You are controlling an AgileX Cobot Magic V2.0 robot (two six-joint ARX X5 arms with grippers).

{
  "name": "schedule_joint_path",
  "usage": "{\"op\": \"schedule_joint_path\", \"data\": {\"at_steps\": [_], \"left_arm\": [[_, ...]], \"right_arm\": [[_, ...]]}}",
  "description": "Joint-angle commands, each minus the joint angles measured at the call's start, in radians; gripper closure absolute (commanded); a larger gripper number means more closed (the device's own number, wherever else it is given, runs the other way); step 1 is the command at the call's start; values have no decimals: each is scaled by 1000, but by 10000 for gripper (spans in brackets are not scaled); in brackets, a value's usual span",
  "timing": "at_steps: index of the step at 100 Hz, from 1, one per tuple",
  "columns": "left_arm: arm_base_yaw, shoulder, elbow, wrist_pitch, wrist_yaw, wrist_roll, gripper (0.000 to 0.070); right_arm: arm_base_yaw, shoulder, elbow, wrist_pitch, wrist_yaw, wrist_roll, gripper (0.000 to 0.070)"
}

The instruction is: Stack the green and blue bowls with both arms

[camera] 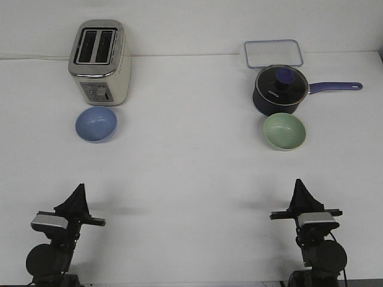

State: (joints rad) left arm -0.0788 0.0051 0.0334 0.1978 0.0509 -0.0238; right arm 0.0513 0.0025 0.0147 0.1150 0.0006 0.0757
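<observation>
White desk (191, 173) against a pale wall, both arms low at the near edge.

The blue bowl (96, 124) sits far left, just in front of a cream toaster (100, 63); the green bowl (285, 131) sits far right, just before a navy saucepan (280, 91) with a clear lidded container (273, 53) behind it. The left gripper (78, 191) and right gripper (299, 186) appear clenched to a point, holding nothing, well apart from both bowls.
</observation>
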Motion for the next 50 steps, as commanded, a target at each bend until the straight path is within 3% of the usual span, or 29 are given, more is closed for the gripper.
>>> {"op": "schedule_joint_path", "data": {"at_steps": [1, 37, 50], "left_arm": [[1, -2, -19, 13, -3, 8, 688], [1, -2, -19, 13, -3, 8, 688], [1, -2, -19, 13, -3, 8, 688]], "right_arm": [[-1, -2, -2, 12, 0, 6, 700], [0, -1, 24, 0, -1, 6, 700], [0, 0, 100, -86, 0, 6, 700]]}}
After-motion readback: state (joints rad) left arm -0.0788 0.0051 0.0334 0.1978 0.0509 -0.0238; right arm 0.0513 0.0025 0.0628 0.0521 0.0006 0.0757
